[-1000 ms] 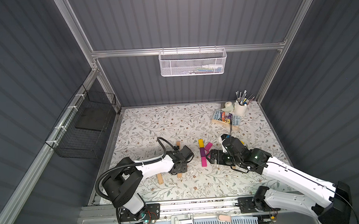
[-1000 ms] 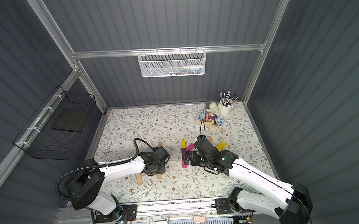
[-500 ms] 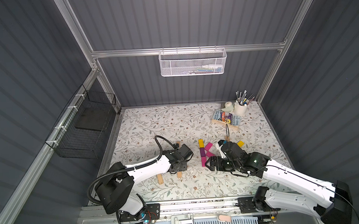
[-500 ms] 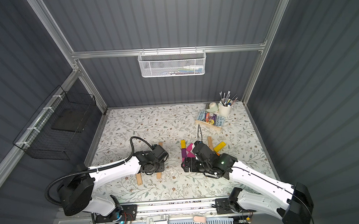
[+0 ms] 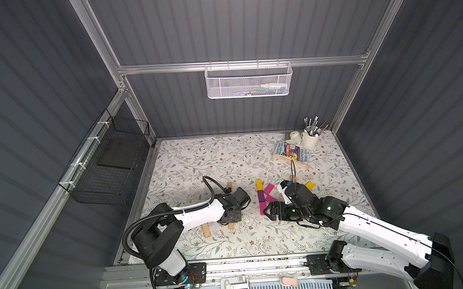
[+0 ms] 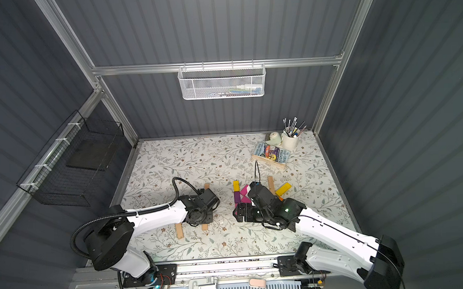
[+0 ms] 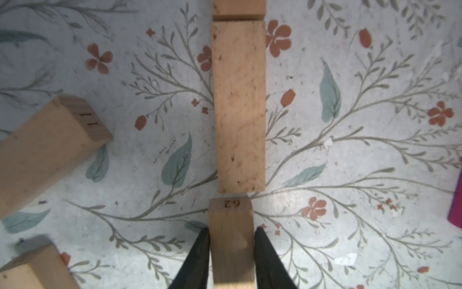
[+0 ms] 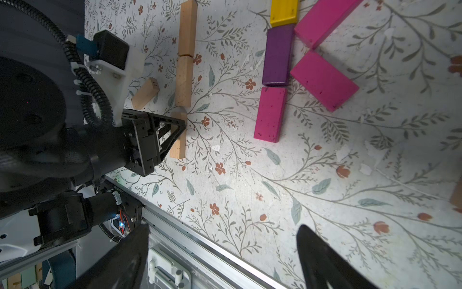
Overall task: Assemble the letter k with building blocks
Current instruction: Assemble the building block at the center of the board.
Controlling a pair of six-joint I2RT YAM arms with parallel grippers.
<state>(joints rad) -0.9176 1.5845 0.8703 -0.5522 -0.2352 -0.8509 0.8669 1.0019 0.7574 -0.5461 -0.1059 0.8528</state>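
My left gripper [image 7: 231, 232] is shut on a tan building block [image 7: 231, 245] marked 62, lying on the table. It points end to end at a second tan block [image 7: 240, 105], with a third [image 7: 238, 10] beyond in the same line. Another tan block [image 7: 47, 150] lies slanted beside them. Yellow [image 8: 284, 11], purple [image 8: 278, 55] and magenta [image 8: 270, 113] blocks form a straight line, with two slanted magenta blocks [image 8: 323, 80] meeting it. My right gripper [image 8: 222, 250] hangs open and empty near the front of these coloured blocks [image 5: 261, 196].
A loose tan block [image 5: 206, 230] lies front left. A yellow block [image 6: 282, 189] and a tan one [image 6: 271, 185] lie behind my right arm. A book tray [image 5: 291, 153] and a brush cup [image 5: 310, 139] stand back right. The metal rail [image 5: 243, 265] runs along the front edge.
My left gripper's jaws have closed onto the tan block. My right gripper has drawn back from the coloured blocks toward the front edge, still open.
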